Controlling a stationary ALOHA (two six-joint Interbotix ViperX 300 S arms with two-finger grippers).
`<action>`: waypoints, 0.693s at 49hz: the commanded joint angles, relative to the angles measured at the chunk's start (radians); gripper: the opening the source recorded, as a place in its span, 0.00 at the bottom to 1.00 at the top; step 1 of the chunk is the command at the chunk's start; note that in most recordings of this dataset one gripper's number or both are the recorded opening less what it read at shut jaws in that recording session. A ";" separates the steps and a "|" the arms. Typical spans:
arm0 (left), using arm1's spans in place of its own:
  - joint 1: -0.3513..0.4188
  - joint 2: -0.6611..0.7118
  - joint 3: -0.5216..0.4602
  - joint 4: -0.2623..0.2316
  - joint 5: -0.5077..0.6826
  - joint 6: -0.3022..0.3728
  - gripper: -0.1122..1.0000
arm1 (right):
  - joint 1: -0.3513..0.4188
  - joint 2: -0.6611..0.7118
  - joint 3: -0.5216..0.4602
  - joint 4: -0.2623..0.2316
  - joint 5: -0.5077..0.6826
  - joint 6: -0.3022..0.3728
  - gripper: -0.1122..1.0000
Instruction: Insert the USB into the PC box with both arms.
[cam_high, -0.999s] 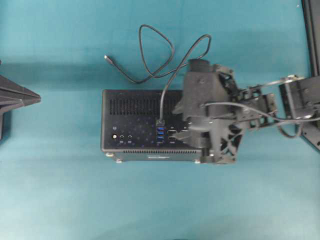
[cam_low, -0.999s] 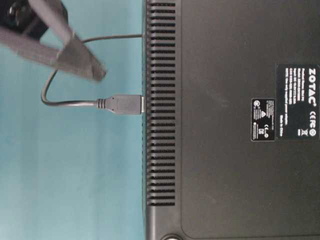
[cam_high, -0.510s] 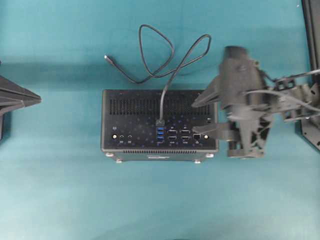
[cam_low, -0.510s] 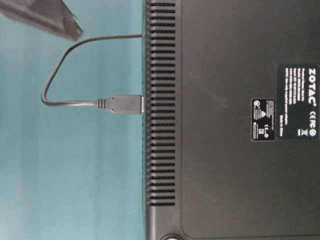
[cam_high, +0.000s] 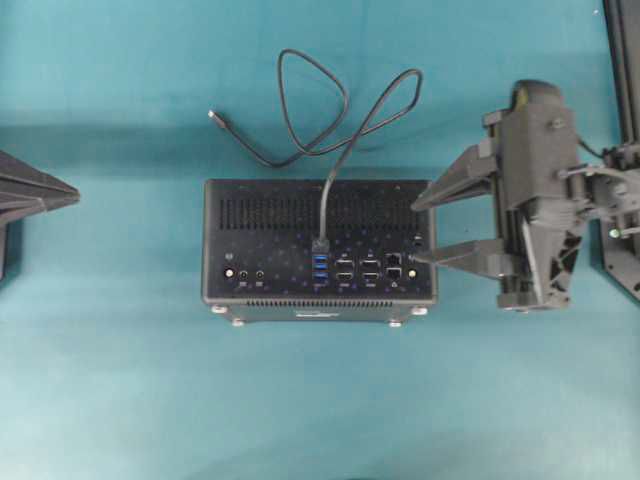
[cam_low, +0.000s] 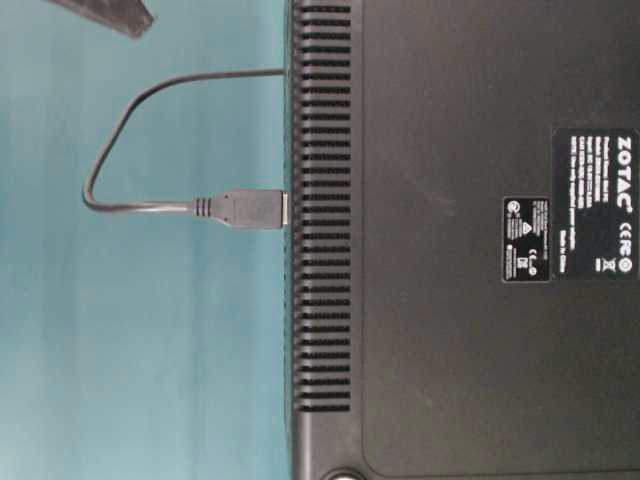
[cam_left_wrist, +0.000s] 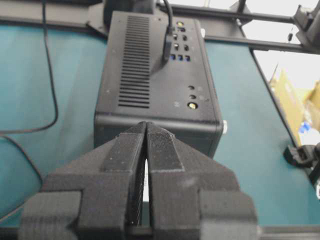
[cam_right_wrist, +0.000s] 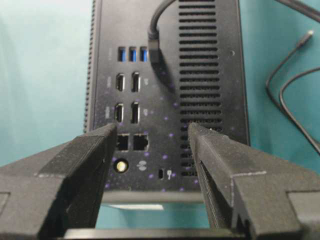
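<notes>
The black PC box (cam_high: 270, 235) lies on the teal table with its port face up. The dark-grey USB (cam_high: 321, 245) stands plugged into the top blue port, seen from the side (cam_low: 250, 209) and in both wrist views (cam_left_wrist: 167, 47) (cam_right_wrist: 154, 50). Nothing holds it. My right gripper (cam_high: 414, 232) is open at the box's right end, its fingers apart over that edge (cam_right_wrist: 152, 131) with nothing between them. My left gripper (cam_high: 76, 197) is shut and empty, well left of the box, pointing at its end (cam_left_wrist: 146, 125).
The thin cable (cam_high: 310, 100) loops on the table behind the box and ends in a slim connector (cam_high: 213, 116). Black frame rails (cam_high: 625, 70) run along the right edge. One right finger (cam_low: 105, 12) shows at the top left of the table-level view.
My right gripper has drawn back to the right, from above the port area to the box's right end. The USB stays in the port. The left gripper has not moved.
</notes>
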 joint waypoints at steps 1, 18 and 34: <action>-0.003 0.011 -0.018 0.002 -0.003 0.002 0.10 | -0.002 -0.023 0.005 -0.003 -0.021 0.011 0.70; -0.003 0.014 -0.012 0.002 -0.003 -0.005 0.10 | -0.021 -0.046 0.052 -0.002 -0.118 0.011 0.70; -0.003 0.012 -0.002 0.002 -0.003 -0.009 0.10 | -0.023 -0.049 0.054 -0.002 -0.117 0.011 0.70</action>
